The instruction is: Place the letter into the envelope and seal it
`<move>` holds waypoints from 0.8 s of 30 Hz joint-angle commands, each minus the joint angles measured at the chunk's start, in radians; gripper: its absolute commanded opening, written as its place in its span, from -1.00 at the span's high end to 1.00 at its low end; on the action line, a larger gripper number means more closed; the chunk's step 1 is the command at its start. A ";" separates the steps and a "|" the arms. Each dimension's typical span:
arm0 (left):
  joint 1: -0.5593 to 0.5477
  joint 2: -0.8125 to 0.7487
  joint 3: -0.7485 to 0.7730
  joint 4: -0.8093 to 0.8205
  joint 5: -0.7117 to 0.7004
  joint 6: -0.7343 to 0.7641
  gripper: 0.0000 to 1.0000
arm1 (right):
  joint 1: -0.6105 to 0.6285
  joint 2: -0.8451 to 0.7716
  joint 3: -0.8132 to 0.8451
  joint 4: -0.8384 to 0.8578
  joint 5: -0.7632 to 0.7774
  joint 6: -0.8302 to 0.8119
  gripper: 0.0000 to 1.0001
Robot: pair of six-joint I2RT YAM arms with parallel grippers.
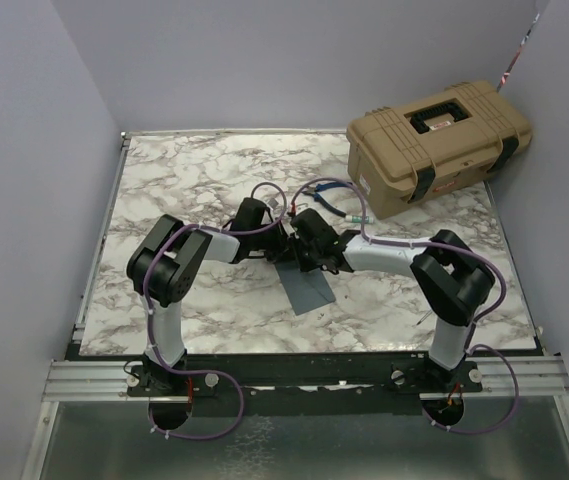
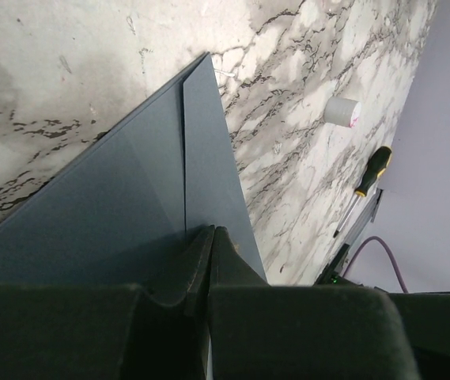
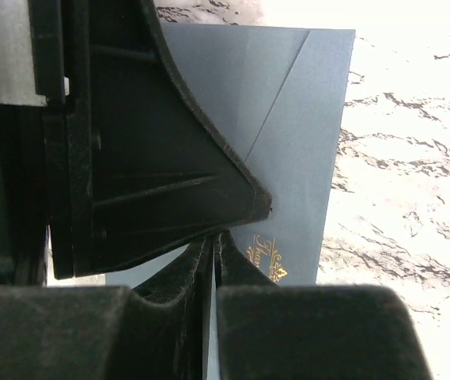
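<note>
The grey-blue envelope [image 1: 311, 290] lies mid-table with its triangular flap folded down over its face [image 3: 288, 103]; a small gold mark [image 3: 270, 257] shows near the flap's point. My left gripper [image 1: 288, 254] is shut, and its tip [image 2: 211, 231] rests on the envelope [image 2: 114, 198]. My right gripper [image 1: 305, 262] comes from the other side, jaws together but for a hairline, its tip [image 3: 215, 236] on the envelope face beside the left gripper's fingers [image 3: 169, 158]. I cannot tell whether either pinches paper. The letter shows in no view.
A tan hard case [image 1: 439, 145] stands at the back right, with a blue-handled tool [image 1: 339, 205] in front of it. In the left wrist view a screwdriver [image 2: 371, 178] and a small white cylinder [image 2: 342, 111] lie near the marble table's edge [image 1: 94, 290].
</note>
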State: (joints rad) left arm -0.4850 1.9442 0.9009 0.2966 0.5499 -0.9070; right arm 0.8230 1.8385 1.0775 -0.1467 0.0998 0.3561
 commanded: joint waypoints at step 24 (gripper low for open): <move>0.016 0.093 -0.068 -0.184 -0.127 0.043 1.00 | 0.028 -0.066 -0.153 -0.295 0.008 0.053 0.86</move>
State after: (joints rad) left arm -0.4770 1.9553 0.8989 0.3099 0.5690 -0.9348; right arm 0.8398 1.7397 0.9623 -0.1738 0.0933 0.3824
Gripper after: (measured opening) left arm 0.002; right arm 0.071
